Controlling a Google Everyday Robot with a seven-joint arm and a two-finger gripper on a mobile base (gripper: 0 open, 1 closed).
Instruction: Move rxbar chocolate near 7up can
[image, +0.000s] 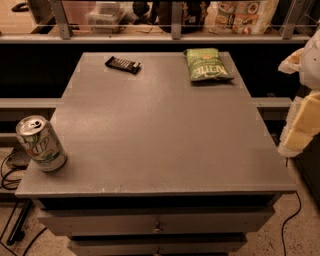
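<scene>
The rxbar chocolate (122, 64) is a small flat black bar lying at the far left of the grey table top (160, 130). The 7up can (41, 143) stands upright at the table's near left corner, silver top up, white and green sides. The bar and the can are far apart, most of the table's depth between them. My gripper (301, 120) shows as pale cream and white parts at the right edge of the view, beside the table's right side, far from both the bar and the can. It holds nothing that I can see.
A green chip bag (207, 65) lies at the far right of the table. A shelf with rails and packaged goods (245, 15) runs behind the table. Drawers (157, 222) sit below the front edge. Cables (10, 175) hang at the left.
</scene>
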